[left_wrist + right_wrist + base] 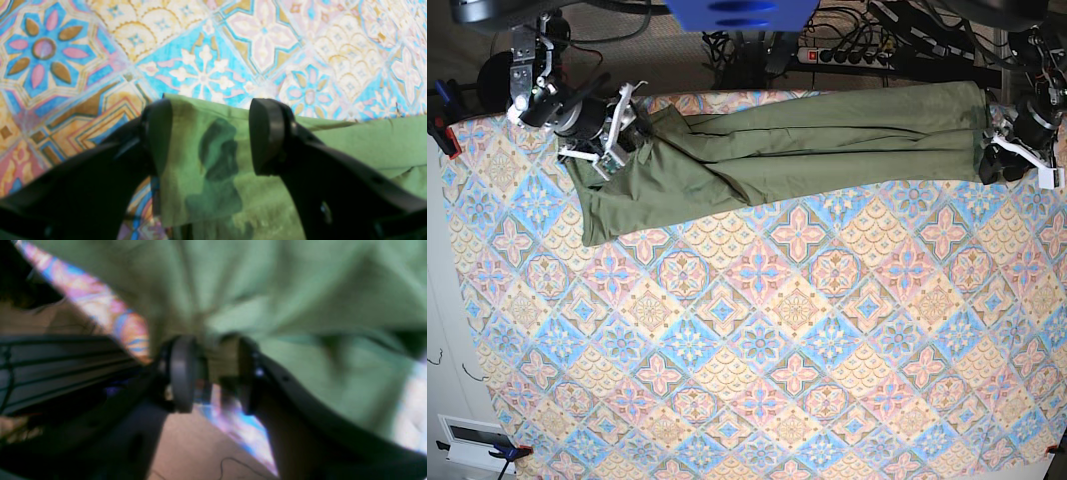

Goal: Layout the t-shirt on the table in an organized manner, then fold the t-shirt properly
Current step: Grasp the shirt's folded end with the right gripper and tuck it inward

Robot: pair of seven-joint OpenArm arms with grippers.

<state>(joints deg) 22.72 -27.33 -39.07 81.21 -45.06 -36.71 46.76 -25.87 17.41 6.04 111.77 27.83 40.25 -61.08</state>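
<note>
The olive-green t-shirt point(777, 145) lies stretched in a long band along the far edge of the table point(757, 330). In the base view my right gripper point(617, 138) is at the shirt's left end and my left gripper point(1004, 152) at its right end. The left wrist view shows the left gripper point(213, 136) partly open above a flat corner of the t-shirt point(367, 143). The right wrist view is blurred. There the right gripper point(213, 373) has its jaws parted, with a bunched fold of the t-shirt point(267, 290) between them and a gap at one finger point(181, 373).
Behind the table's far edge sit a power strip and cables point(857, 50) and a blue mount point(742, 12). A red clamp point(445, 135) grips the left corner. A white box point(467, 435) sits at the near left. Floor point(186, 446) and dark rails point(50, 363) show past the edge.
</note>
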